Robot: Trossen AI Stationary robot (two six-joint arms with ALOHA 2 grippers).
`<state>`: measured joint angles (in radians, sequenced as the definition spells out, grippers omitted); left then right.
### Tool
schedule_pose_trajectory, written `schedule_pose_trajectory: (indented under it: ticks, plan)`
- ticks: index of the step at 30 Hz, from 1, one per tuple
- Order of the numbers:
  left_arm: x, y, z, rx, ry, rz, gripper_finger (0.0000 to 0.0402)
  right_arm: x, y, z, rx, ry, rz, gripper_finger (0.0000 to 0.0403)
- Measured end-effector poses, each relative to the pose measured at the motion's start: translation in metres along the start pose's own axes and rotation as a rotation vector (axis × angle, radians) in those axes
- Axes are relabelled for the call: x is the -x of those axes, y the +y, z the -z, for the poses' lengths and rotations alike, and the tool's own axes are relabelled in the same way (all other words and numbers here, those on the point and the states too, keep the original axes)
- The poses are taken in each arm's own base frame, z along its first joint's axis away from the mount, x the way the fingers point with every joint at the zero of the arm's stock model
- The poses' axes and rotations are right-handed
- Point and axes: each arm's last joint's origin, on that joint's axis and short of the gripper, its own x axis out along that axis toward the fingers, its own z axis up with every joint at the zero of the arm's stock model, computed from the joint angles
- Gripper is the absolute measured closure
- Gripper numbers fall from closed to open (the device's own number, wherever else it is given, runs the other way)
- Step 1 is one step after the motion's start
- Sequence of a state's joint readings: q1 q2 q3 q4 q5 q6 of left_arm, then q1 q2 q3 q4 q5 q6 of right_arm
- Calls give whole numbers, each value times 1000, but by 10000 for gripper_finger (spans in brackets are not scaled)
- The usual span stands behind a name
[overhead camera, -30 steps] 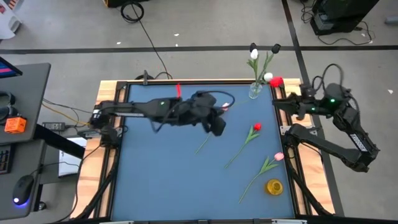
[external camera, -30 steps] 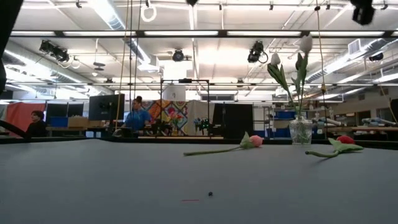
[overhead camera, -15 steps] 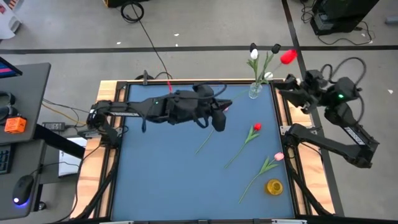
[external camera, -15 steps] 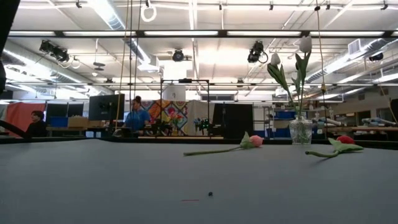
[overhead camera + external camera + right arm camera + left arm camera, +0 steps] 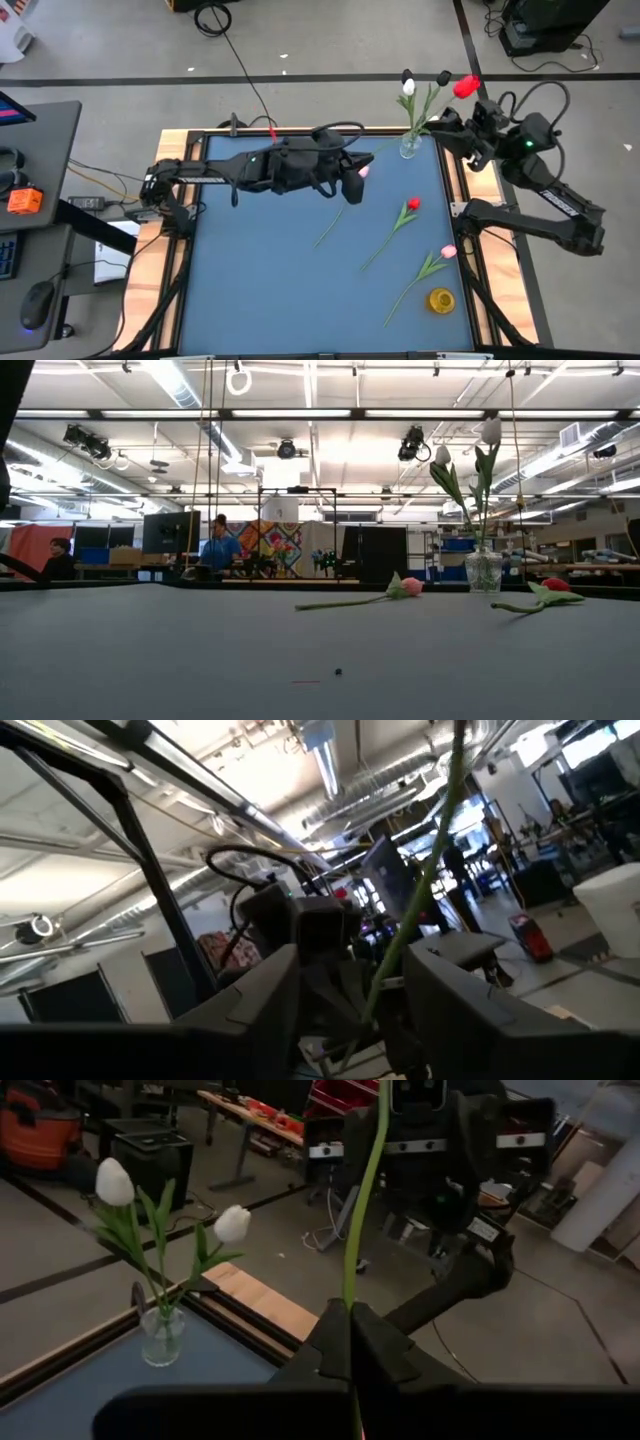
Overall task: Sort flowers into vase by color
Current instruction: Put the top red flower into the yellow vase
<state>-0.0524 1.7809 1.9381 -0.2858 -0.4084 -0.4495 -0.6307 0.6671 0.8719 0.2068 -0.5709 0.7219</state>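
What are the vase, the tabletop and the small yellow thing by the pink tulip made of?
Small clear vase: looks like glass; the background shows through it and it glints. Blue tabletop: matte, seemingly a mat or fabric sheet, with no glare under the lights, framed by pale wood edging. Small round yellow object: glossy, perhaps plastic or translucent resin; too small to tell.

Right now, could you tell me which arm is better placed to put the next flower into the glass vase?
The right arm. Its pincer is closing around the stem of a red-headed tulip beside the clear glass vase at the table's far right corner. The left pincer still grips that stem, but sits farther from the vase, nearer mid-table.
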Motion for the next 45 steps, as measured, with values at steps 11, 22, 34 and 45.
schedule_pose_trajectory:
  ticks: [11,22,34,45]
  plan:
    - [-1,2,0,-21,2,-8,399,-23,-15,9,-19,11,14,277]
    - [0,5,6,-36,68,-38,385,-25,-15,12,22,45,56,390]
    - [10,4,31,-104,280,-100,217,-13,-6,26,91,493,327,392]
    - [16,-8,38,-112,296,-68,191,-2,15,50,48,766,373,393]
